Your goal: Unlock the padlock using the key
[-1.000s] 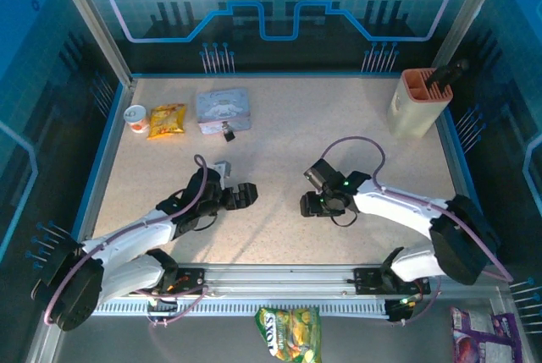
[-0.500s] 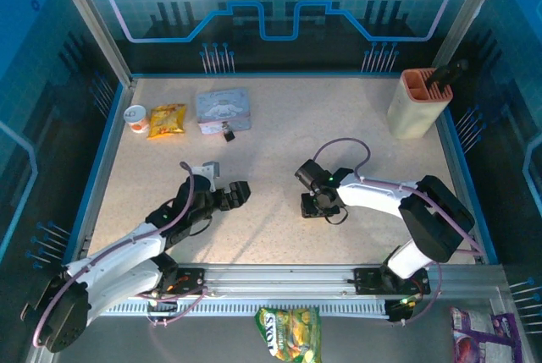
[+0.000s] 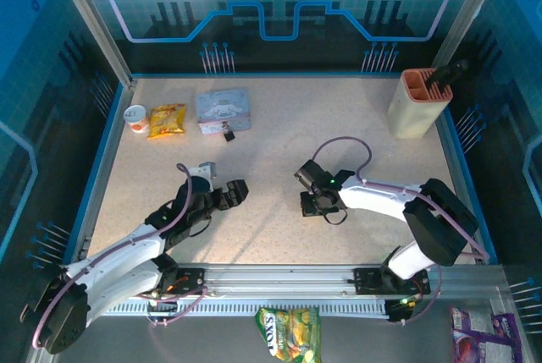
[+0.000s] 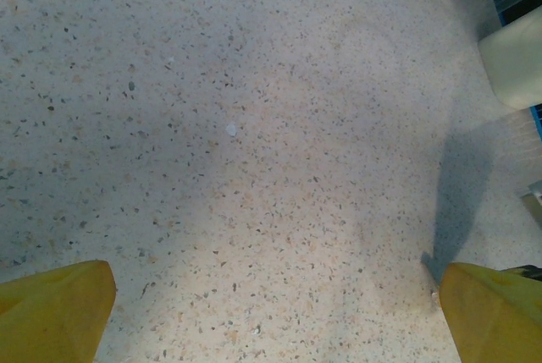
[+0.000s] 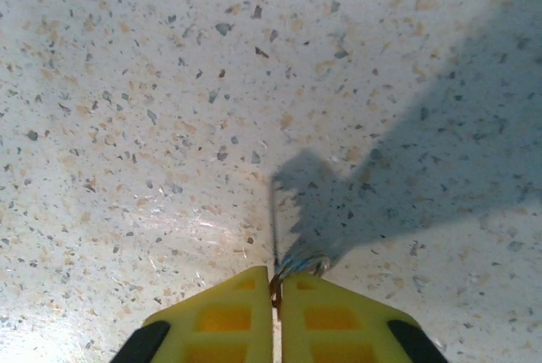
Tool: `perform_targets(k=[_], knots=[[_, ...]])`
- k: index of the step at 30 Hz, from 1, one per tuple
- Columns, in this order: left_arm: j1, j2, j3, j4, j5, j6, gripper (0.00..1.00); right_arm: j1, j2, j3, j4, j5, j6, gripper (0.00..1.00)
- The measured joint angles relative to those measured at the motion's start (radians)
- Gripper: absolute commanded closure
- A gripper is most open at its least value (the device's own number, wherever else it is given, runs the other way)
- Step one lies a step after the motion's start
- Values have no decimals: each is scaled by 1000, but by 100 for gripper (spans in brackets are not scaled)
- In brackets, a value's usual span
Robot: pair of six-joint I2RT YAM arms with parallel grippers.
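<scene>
The padlock (image 3: 228,135) is a tiny dark thing lying just in front of the grey-blue tin (image 3: 223,109) at the back left. In the right wrist view the key (image 5: 275,226) is a thin silvery blade seen edge-on with a small wire ring, sticking out of my right gripper (image 5: 277,283), whose yellow fingers (image 5: 229,312) are shut on it just above the table. From above, my right gripper (image 3: 310,206) sits low at mid-table. My left gripper (image 3: 237,192) hovers left of centre, well short of the padlock, and my left gripper (image 4: 275,312) stands wide open with nothing between its fingers.
A white cup (image 3: 135,116) and a yellow snack bag (image 3: 167,119) lie left of the tin. A beige holder (image 3: 419,101) stands at the back right, its corner visible as the holder (image 4: 517,63). Blue rails edge the table (image 3: 279,147).
My right gripper has closed its fingers onto the key and shifted slightly down. The left arm has drawn back a little toward the left, still open.
</scene>
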Motion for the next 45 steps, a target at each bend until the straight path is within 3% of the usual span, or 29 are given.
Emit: perform_targets(k=[8, 15, 24, 36, 45], knots=[[-13, 111, 8, 57, 20, -25, 1, 1, -125, -69, 61, 28, 15, 100], [-53, 169, 92, 96, 94, -26, 3, 8, -377, -172, 255, -28, -5, 100], [-124, 166, 207, 187, 240, -5, 24, 73, -632, -336, 613, -108, -163, 100], [-167, 278, 312, 238, 351, 35, 48, 97, -603, -340, 744, -130, -245, 100], [-183, 303, 317, 238, 361, 35, 74, 124, -589, -340, 743, -122, -269, 100]])
